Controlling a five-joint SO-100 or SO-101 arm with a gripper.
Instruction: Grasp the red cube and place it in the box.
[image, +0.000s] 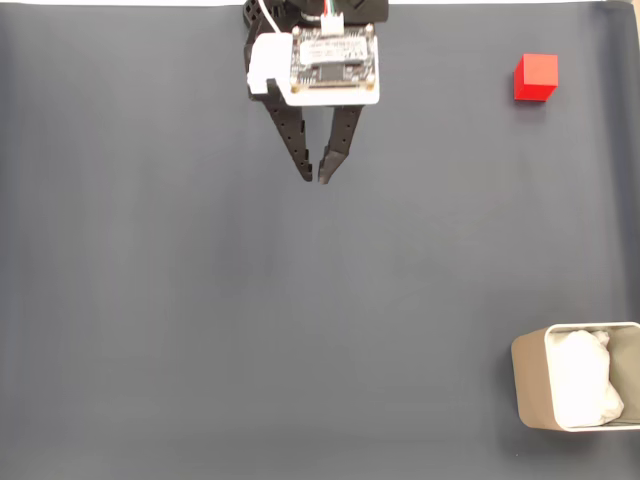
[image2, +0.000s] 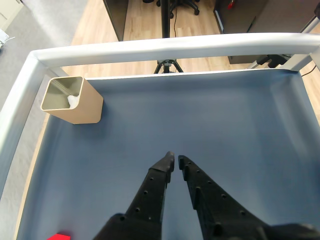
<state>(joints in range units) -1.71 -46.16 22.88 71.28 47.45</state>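
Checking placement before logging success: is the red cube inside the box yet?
No. In the fixed view the red cube sits on the mat at upper right, well apart from the box at lower right.

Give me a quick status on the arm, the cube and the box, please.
Gripper empty, fingertips nearly closed, over bare mat. Red cube untouched, upper right in the fixed view. Box lower right, white lining inside. Nothing between them.

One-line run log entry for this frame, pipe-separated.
gripper: nearly shut, empty, above mat | small red cube: on dark mat, untouched, right of gripper in fixed view | beige rounded box: white lining, no cube | stage: pre-grasp
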